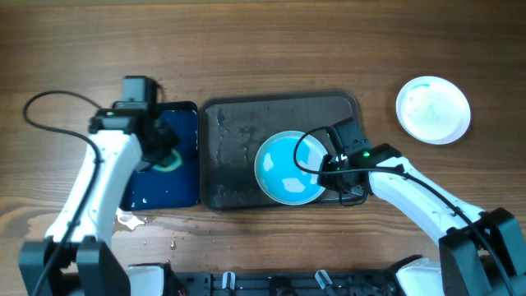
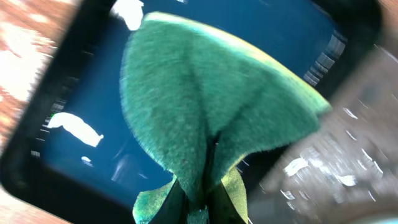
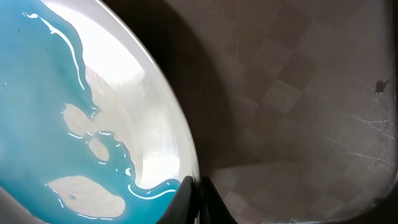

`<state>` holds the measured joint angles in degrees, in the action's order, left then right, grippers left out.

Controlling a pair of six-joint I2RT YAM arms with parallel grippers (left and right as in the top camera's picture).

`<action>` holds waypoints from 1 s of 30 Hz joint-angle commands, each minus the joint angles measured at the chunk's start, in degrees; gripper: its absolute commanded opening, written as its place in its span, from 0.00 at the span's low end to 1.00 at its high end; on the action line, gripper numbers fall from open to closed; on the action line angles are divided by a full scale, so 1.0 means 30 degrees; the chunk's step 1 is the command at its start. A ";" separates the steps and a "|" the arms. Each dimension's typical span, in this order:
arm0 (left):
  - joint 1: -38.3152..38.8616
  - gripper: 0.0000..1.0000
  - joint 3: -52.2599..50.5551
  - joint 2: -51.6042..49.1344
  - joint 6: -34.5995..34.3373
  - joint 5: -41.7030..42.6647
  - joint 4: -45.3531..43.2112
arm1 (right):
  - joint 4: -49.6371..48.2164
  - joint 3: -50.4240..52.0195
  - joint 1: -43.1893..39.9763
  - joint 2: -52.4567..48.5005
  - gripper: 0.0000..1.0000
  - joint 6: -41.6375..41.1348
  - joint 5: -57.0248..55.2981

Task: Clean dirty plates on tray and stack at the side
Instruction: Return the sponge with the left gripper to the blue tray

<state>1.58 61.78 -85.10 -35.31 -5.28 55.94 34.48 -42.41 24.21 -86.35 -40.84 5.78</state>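
A round white plate (image 1: 288, 168) covered in blue liquid sits on the dark grey tray (image 1: 230, 144), right of its middle. My right gripper (image 1: 333, 161) is shut on the plate's right rim; in the right wrist view the fingers (image 3: 194, 193) pinch the rim of the plate (image 3: 74, 124). Another white plate (image 1: 433, 109) with a pale blue wash lies on the bare wood at the far right. My left gripper (image 1: 163, 154) is shut on a green sponge (image 2: 205, 112) over the smaller dark blue tray (image 1: 185, 177).
The dark blue tray (image 2: 74, 93) holds water and lies just left of the grey tray. Water drops and a wet patch (image 1: 131, 220) lie on the wood near the front left. Cables trail from both arms.
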 commanded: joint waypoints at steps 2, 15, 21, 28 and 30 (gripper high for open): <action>-0.2448 0.04 0.0087 -0.3067 0.1217 -0.0270 -0.0546 | 0.0226 0.0255 -0.0007 -0.0153 0.04 0.0189 -0.0634; -0.1705 0.99 0.0197 0.2178 0.1217 0.1603 0.0189 | -0.0284 0.0255 -0.0007 -0.0153 0.04 0.0852 -0.0634; -0.1654 0.19 0.0197 0.9551 0.1209 0.1443 0.1166 | -0.1290 0.0095 -0.0007 -0.0146 0.05 0.4823 0.0219; -0.1654 0.43 0.0197 0.9238 0.1209 0.1457 0.1523 | -0.0772 -0.1770 -0.0007 -0.0153 0.63 0.2674 0.1071; -0.1654 0.45 0.0197 0.9107 0.1209 0.1457 0.1588 | -0.0466 -0.1450 -0.0007 -0.0189 0.36 -0.1486 0.1078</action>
<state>-3.49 61.91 -57.21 -31.99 -0.95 60.38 31.97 -46.76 24.21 -86.43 -29.69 7.94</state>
